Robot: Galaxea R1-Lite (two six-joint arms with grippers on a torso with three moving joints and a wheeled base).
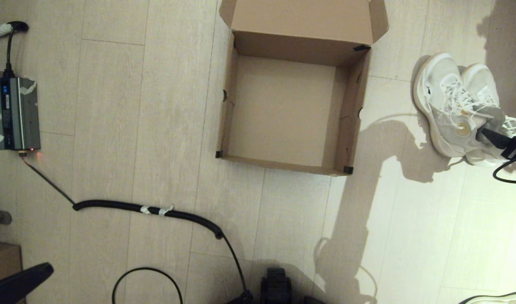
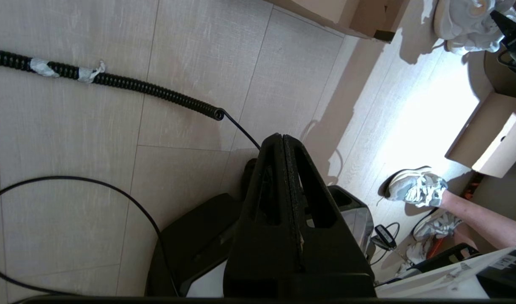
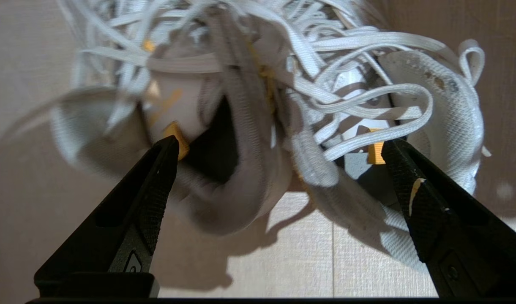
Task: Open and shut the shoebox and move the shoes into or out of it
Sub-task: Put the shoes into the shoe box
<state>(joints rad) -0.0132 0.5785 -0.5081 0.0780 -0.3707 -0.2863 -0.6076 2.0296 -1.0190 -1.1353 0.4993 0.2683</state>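
The shoebox [image 1: 348,118] stands open and empty on the floor, its flap lid [image 1: 304,19] folded back at the far side. The white mesh shoes [image 1: 446,105] lie side by side to its right. At their heel ends my right gripper [image 1: 492,131] is open. In the right wrist view that gripper [image 3: 282,142] is spread wide, and each fingertip sits by a yellow tag in a different shoe's opening. The two inner heel collars [image 3: 258,177] lie between the fingers. My left gripper [image 2: 282,136] is shut on nothing, held high near my base [image 1: 276,274].
A coiled black cable [image 1: 148,209] crosses the floor in front of the box. A grey power unit [image 1: 16,113] sits far left. A pale shoe with a dark rim [image 1: 494,297] shows at bottom right. A smaller carton [image 2: 494,135] and a person's sneakered foot [image 2: 416,188] show in the left wrist view.
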